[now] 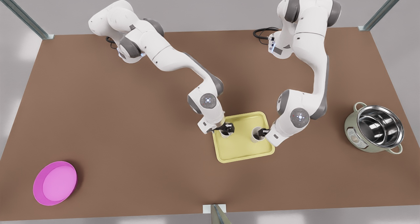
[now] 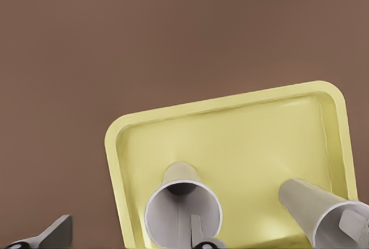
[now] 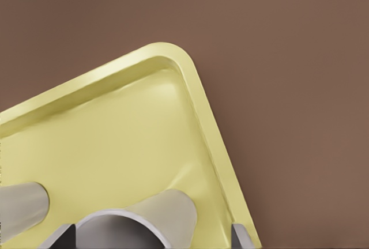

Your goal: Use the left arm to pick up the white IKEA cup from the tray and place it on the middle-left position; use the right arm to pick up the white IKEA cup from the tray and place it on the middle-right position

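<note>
Both cups (image 1: pixel 225 132) (image 1: pixel 257 134) stand on tray (image 1: pixel 242 148), each straddled by a tool (image 1: pixel 227 129) (image 1: pixel 264 132).

brown surface (image 1: pixel 131 135), pale yellow tray (image 1: pixel 244 150) near centre, magenta-pink bowl (image 1: pixel 55 183) front view's left, steel-lined pot (image 1: pixel 375 127) right

Two cups (image 1: pixel 225 132) (image 1: pixel 257 134) stand side by side on the tray (image 1: pixel 242 148); bowl (image 1: pixel 55 183) far left, pot (image 1: pixel 375 128) right

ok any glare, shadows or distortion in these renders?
Front view: bright reflections inside the shiny steel pot; soft shadow beside the round magenta-pink bowl. Left wrist view: white cups stretch into cones on the pale yellow tray, a close-lens effect.
</note>
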Controlling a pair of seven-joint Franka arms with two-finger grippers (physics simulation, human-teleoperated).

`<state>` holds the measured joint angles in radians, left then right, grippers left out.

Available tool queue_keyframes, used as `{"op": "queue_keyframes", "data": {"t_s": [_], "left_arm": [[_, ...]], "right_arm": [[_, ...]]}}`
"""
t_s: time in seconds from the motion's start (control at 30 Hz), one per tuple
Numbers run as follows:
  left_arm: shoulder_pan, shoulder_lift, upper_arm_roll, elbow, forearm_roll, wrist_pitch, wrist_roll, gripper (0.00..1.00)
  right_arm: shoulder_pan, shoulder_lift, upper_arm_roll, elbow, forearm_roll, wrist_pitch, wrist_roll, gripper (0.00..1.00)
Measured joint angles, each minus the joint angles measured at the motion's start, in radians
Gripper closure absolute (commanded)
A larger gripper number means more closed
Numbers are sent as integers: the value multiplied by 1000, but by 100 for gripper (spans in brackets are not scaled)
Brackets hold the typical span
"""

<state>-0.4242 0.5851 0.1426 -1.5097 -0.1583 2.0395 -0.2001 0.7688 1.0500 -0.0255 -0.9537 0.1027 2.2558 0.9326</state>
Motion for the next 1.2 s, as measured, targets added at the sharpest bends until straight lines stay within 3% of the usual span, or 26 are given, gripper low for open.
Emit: {"op": "queue_keyframes", "data": {"t_s": [0.73,0.8,0.87,0.93,0.97,1.1,1.2], "left_arm": [[2,60,2,-80,-18,68,-55,0],[0,64,2,-79,-18,70,-58,0],[-7,71,2,-73,-18,76,-61,6],[-13,78,1,-68,-27,87,-64,37],[-13,83,1,-66,-31,93,-66,43],[-13,101,1,-50,-44,107,-73,76],[-13,102,1,-40,-44,112,-80,87]], "right_arm": [[25,13,10,-20,-34,2,216,0],[26,14,12,-21,-35,2,225,23],[31,14,15,-21,-35,1,232,38],[35,13,20,-21,-35,0,240,45],[36,13,24,-21,-36,0,243,49],[41,13,30,-29,-37,-2,255,56],[43,11,30,-32,-38,-2,263,60]]}}
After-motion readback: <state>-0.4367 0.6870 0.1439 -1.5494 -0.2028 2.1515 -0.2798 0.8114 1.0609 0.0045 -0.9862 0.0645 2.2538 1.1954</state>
